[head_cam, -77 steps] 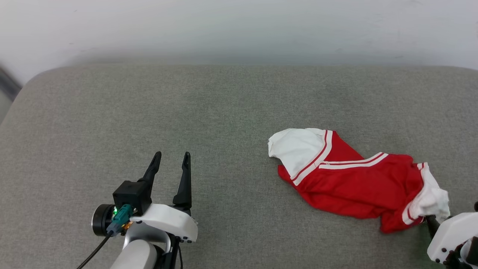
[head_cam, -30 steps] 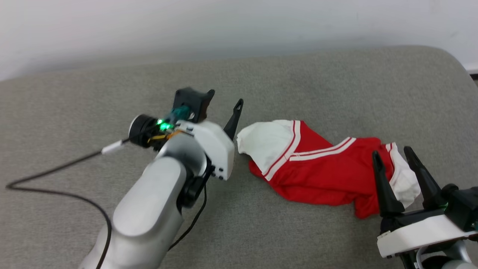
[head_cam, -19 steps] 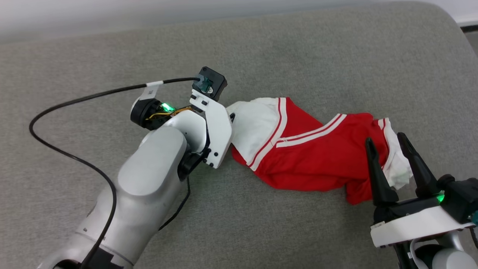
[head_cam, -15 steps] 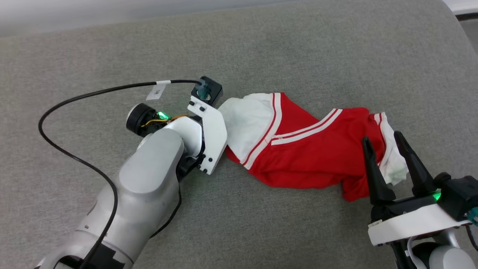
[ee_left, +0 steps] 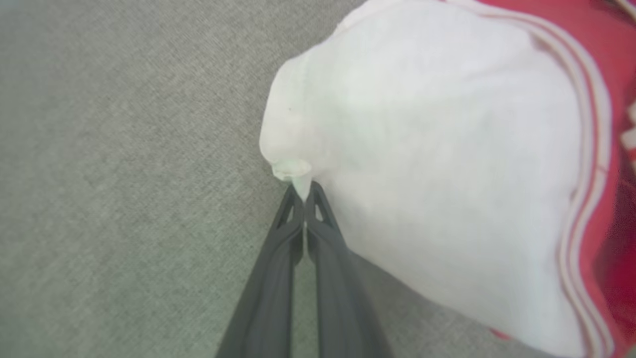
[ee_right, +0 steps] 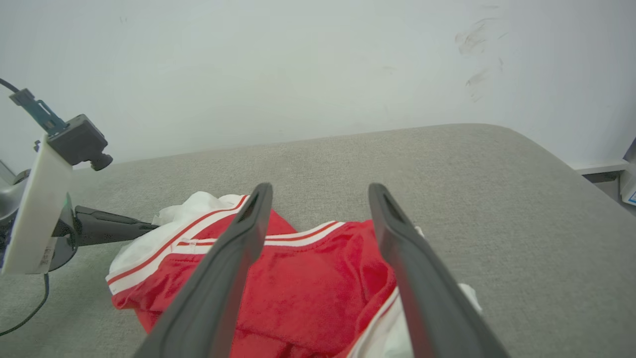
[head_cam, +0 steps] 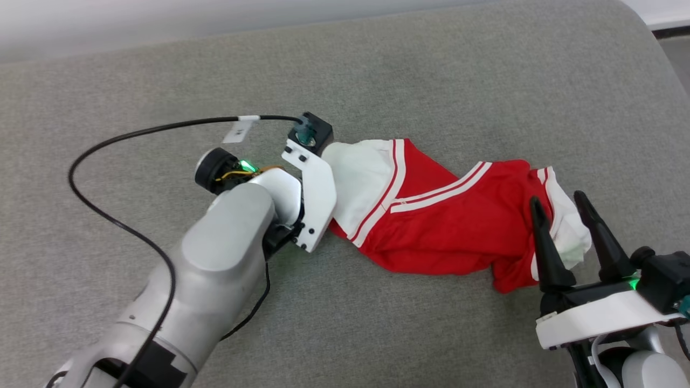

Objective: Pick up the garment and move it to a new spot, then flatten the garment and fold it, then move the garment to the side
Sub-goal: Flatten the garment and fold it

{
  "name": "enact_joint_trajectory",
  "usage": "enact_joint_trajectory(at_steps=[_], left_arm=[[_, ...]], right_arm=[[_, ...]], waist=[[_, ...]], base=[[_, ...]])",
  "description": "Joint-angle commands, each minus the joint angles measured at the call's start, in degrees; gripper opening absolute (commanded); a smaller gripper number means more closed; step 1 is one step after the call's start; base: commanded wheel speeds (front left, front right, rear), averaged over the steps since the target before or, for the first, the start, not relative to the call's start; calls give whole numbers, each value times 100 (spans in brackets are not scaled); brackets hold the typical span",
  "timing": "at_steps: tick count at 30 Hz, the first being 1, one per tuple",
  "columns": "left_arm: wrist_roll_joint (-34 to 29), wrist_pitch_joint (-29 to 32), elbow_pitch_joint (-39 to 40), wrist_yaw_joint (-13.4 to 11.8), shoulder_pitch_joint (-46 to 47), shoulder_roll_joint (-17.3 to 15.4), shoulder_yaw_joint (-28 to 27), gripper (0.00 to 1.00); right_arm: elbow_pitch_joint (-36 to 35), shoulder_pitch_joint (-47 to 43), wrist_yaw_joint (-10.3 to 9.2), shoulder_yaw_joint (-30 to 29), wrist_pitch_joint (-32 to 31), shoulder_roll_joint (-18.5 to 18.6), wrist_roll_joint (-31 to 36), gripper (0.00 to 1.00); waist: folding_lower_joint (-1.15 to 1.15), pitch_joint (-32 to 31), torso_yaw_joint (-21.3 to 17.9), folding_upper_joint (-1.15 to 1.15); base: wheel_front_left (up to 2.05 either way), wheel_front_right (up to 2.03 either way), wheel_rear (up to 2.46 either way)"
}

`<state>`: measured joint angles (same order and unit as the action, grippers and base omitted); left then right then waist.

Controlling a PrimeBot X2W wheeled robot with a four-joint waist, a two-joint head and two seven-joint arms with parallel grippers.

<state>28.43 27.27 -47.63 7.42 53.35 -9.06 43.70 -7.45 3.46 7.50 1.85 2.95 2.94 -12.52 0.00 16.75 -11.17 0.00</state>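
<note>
The left gripper (ee_left: 304, 191), just closed, pinched the white sleeve (ee_left: 422, 149) of the red jersey (head_cam: 447, 237); the right gripper (head_cam: 557, 198) remained spread; lifting could follow.

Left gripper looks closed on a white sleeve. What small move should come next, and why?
Probably pull the held sleeve to the left with the left gripper and keep the right one open. The left gripper pinches one sleeve edge, while the right gripper's jaws stand open over the opposite end of the garment. Pulling the held end should spread it out.

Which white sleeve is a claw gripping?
The left-end sleeve of the garment: the left claw is shut on its edge. The right-end sleeve lies free by the open right claw.
</note>
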Motion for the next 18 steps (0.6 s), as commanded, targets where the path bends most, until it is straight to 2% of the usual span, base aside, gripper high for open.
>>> enact_joint_trajectory(at_steps=[1,5,10,14,18], left_arm=[[18,-133,54,4,-41,-85,-46,0],[80,-694,419,-110,-219,-361,-253,0],[197,-1057,1260,-418,-762,-924,-551,0],[368,-1114,2211,-804,-1461,-1371,-826,0],[638,-1060,3133,-1339,-2422,-1818,-1184,0]], right_arm=[[-3,8,-2,-37,-20,-12,-31,100],[-17,-99,-2,-155,-75,-11,-41,100],[-53,-250,-2,-269,-136,-12,-49,100],[-105,-351,-2,-341,-216,-11,-45,100],[-163,-417,-2,-379,-301,-11,-25,100]], waist=[[0,-79,79,0],[0,-276,274,0],[0,-533,582,0],[0,-693,799,0],[0,-796,931,0]], base=[[0,0,0],[0,0,0],[0,0,0],[0,0,0],[0,0,0]])
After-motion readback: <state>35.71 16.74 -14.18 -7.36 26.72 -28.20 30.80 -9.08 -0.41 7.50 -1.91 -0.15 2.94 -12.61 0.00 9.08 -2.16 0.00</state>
